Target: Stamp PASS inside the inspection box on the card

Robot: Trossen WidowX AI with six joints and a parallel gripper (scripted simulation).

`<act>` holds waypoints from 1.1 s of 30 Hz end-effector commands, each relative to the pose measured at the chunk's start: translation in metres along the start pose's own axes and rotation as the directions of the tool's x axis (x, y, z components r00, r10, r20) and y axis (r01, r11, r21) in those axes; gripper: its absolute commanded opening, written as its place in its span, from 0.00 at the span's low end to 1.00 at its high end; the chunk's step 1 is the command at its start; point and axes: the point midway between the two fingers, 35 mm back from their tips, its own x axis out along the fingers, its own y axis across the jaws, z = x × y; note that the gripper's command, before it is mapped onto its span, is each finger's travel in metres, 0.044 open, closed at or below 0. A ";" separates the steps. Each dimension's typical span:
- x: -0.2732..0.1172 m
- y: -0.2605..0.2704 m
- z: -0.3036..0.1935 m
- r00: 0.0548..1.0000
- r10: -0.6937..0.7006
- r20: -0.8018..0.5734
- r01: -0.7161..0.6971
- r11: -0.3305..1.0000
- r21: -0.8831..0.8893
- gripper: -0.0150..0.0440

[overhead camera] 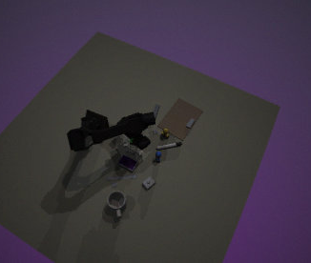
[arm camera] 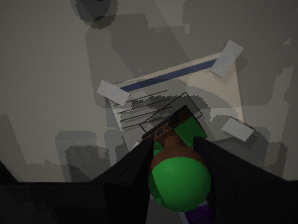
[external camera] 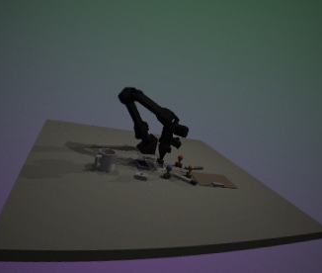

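One green-knobbed stamp [arm camera: 180, 184] shows blurred, unreadable lettering.

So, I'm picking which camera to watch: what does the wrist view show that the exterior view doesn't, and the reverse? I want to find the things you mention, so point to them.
Only the wrist view shows the card's printed lines and blue stripe [arm camera: 170, 75].

Only the exterior view shows the mug [external camera: 109, 160], the brown board [external camera: 211, 179] and the stamps with red [external camera: 180, 157], blue [external camera: 169, 168] and yellow [external camera: 191, 167] knobs.

Both show the gripper [external camera: 161, 161] [arm camera: 173, 143] and the purple ink pad [external camera: 142, 164] [arm camera: 200, 214].
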 end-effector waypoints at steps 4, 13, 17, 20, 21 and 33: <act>-0.013 -0.002 0.002 1.000 -0.001 0.009 0.001 1.000 0.006 0.25; -0.027 -0.002 0.003 1.000 0.000 0.010 0.000 1.000 0.006 0.25; -0.034 -0.002 0.003 1.000 0.000 0.010 0.000 1.000 0.005 0.25; -0.039 -0.001 0.002 1.000 0.000 0.010 0.000 1.000 0.005 0.25; -0.040 -0.001 0.002 1.000 0.000 0.009 0.000 1.000 0.005 0.25; -0.055 -0.004 0.001 1.000 0.000 0.010 -0.001 1.000 0.005 0.25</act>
